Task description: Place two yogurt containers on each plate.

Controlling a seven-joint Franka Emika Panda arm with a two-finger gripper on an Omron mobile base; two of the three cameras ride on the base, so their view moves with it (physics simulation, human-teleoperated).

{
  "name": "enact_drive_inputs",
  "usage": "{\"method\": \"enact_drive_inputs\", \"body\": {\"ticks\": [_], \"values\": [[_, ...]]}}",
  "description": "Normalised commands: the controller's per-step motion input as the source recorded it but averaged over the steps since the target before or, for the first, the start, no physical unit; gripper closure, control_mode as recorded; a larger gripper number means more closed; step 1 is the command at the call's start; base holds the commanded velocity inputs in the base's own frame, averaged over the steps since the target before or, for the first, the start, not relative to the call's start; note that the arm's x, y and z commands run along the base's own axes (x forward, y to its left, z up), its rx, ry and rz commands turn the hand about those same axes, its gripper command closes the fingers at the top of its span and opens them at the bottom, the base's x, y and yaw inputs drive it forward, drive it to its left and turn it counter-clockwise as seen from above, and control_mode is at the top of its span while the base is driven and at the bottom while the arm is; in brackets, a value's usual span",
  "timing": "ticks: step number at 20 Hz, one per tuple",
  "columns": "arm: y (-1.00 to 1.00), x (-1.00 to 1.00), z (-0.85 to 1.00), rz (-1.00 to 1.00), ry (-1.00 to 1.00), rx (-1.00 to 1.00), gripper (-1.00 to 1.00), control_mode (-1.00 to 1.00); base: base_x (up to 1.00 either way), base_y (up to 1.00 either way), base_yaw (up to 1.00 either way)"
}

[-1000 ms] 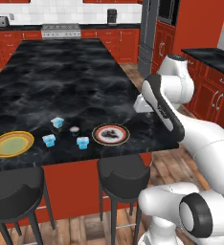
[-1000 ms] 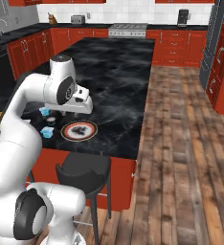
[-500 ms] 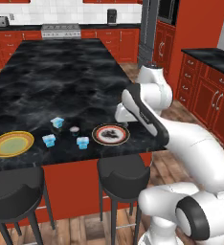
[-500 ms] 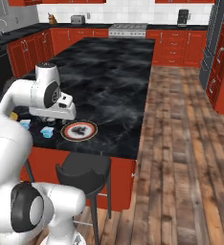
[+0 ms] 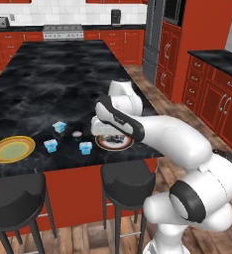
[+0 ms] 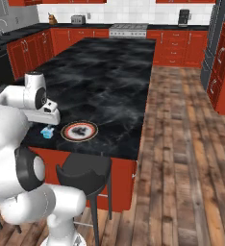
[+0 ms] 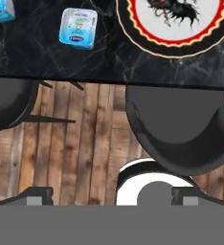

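- Since one second ago, arm has swung from the right side of the island toward its near edge; the hand now hangs just past that edge, beside the white plate with orange-red rim (image 5: 114, 142), over the floor and stool.
- Nothing else is seen to have shifted: tubs and plates lie as before.
- Gripper (image 7: 109, 196): both dark finger tips show at the bottom of the hand view, set well apart, nothing between them. Judged wide and empty.
- Landmark: white plate with orange-red rim, at the near edge of the counter, above a black stool (image 7: 181, 134). No tub lies on it.
- Nearest yogurt tub (image 7: 78, 27): on bare counter just left of that plate, close to the counter edge, not touching the plate. Its outline is roughly square, so no long axis governs the grasp.
- Second tub (image 5: 50, 145) and third tub (image 5: 59, 127): farther left of the landmark plate, between it and the yellow-rimmed plate (image 5: 11, 149), which is also bare.
- Small dark round item (image 5: 77, 134): among the tubs; identity cannot be determined.
- Governing relation: the nearest tub lies left of the hand and farther in over the counter than the finger tips, which are out over the floor and stool. The hand would need to travel left and inward, then descend.
- Progress assessed: early; no tub placed.
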Motion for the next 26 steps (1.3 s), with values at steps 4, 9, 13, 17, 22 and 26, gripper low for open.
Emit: {"method": "enact_drive_inputs", "body": {"ticks": [4,9,13,17,22,26], "values": [[0.63,0.49,-0.56,0.0,0.02,0.01,-1.0,-1.0,0.0,0.0,0.0],[0.44,0.43,-0.41,-0.07,0.0,0.0,-1.0,-1.0,0.0,0.0,0.0],[0.0,0.38,-0.31,-0.06,0.0,0.0,-1.0,-1.0,0.0,0.0,0.0],[0.03,0.36,-0.25,-0.02,-0.05,0.0,-1.0,-1.0,0.0,0.0,0.0],[0.28,0.36,-0.34,-0.02,-0.19,-0.01,-1.0,-1.0,0.0,0.0,0.0],[0.12,0.35,-0.39,-0.03,-0.14,0.0,-1.0,-1.0,0.0,0.0,0.0]]}}
